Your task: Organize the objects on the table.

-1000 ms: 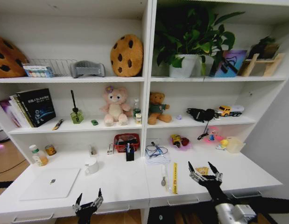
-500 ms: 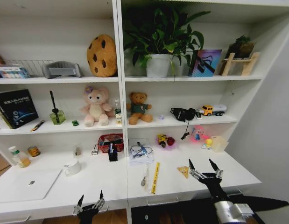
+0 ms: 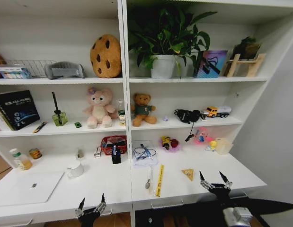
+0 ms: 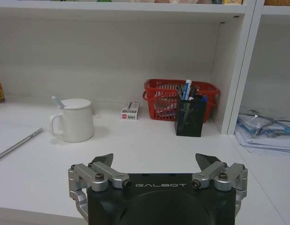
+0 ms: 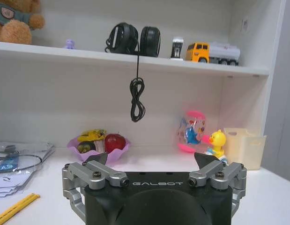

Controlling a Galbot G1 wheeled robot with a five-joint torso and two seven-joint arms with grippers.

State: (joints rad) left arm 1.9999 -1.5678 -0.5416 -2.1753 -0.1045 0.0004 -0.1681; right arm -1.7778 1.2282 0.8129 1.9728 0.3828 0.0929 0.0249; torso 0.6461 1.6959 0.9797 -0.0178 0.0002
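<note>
From the head camera, a long white table (image 3: 108,182) runs under a wall of white shelves. A thin silver laptop (image 3: 28,187) lies closed on the table's left end. Behind the laptop, by the back wall, stand a juice bottle (image 3: 18,159) and a small can (image 3: 35,153). To the right of the laptop sits a white mug (image 3: 74,169). Further right of the mug are a red basket (image 3: 113,144) and a black pen holder (image 3: 116,155) standing just in front of the basket. A yellow ruler (image 3: 159,180) lies right of the pen holder, with a spoon (image 3: 148,179) beside it. On the shelf above the mug, a tiny green toy car (image 3: 77,125) sits left of a pink plush bear (image 3: 98,108). The left gripper (image 3: 91,209) hangs at the table's front edge, below the mug, with its fingers spread. The right gripper (image 3: 216,181) hovers over the table's right end, fingers spread and holding nothing.

From the left wrist camera, the left gripper (image 4: 156,161) is spread wide and empty over the table (image 4: 149,150). The mug (image 4: 74,120) stands beyond it, the pen holder (image 4: 190,114) touches the front of the red basket (image 4: 182,96), and the laptop's (image 4: 16,146) edge shows near the mug.

From the right wrist camera, the right gripper (image 5: 152,160) is spread wide and empty. Beyond it sit a purple bowl of fruit (image 5: 99,142), a yellow toy duck (image 5: 216,142) and the ruler's (image 5: 16,208) end.
</note>
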